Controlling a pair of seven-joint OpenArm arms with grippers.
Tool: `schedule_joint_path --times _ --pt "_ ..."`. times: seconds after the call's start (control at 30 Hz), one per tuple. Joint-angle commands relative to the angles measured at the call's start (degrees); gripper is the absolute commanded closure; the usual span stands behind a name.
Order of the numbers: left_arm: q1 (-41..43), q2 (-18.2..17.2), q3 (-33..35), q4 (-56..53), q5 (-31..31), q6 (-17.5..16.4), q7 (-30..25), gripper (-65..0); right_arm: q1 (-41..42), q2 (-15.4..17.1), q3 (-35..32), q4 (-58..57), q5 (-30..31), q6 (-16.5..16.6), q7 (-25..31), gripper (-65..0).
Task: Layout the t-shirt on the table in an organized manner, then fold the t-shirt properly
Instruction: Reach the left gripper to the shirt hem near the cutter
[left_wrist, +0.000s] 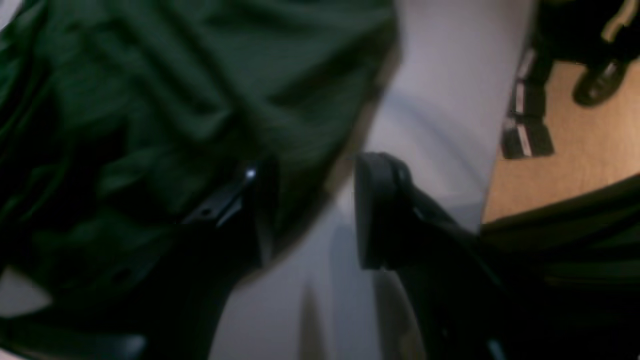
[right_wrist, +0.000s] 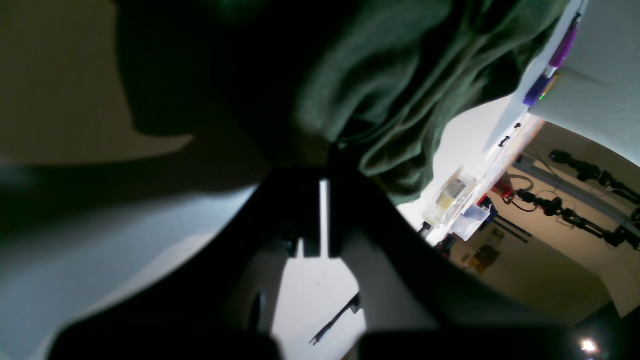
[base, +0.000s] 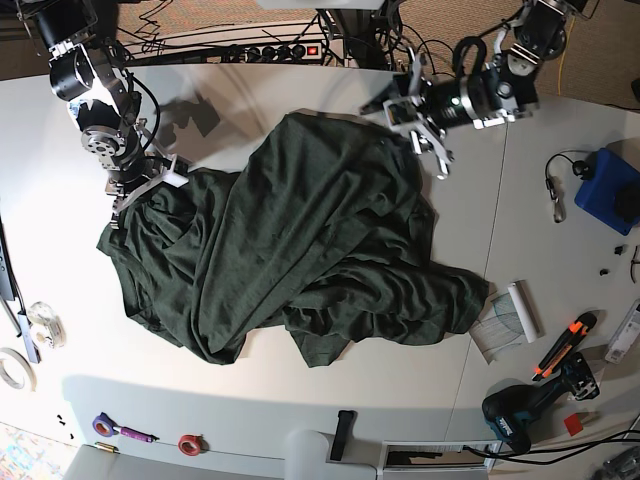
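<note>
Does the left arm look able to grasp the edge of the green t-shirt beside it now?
Probably yes: the left gripper is open, and the t-shirt edge lies below it on the table, with nothing covering it.

Your t-shirt is plain dark green on a white table. You also see a blue box, a teal-and-black drill, a red tape roll and a purple marker.
</note>
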Motion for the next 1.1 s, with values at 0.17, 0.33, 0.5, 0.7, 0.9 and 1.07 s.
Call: schedule_joint_path --times 0.17,0.33,0.5,0.7,0.9,1.07 --pt "-4.13 -0.02 3.91 0.68 0.46 9.51 4.59 -26.2 0.48 0.81 0.28 0.46 0.39 0.39 0.15 0.0" --pt "-5.14 0.09 3.91 -0.07 0.42 8.33 5.16 -26.2 0.48 0.81 0.28 0.46 0.39 0.42 -0.46 0.0" --pt "-5.29 0.11 3.91 -4.09 -1.36 5.95 5.11 -26.2 0.48 0.81 0.28 0.46 0.39 0.39 -0.42 0.0" --pt "-5.49 0.11 3.91 -6.97 -1.62 8.37 3.82 -15.6 0.48 0.81 0.28 0.46 0.39 0.39 -0.42 0.0" --pt "-6.62 0.22 3.89 -6.56 -6.58 8.37 3.76 0.0 0.48 0.81 0.28 0.46 0.39 0.37 -0.42 0.0" --pt "-8.31 0.2 3.85 -2.03 -10.34 8.37 3.85 0.0 0.48 0.81 0.28 0.46 0.39 0.35 -0.44 0.0"
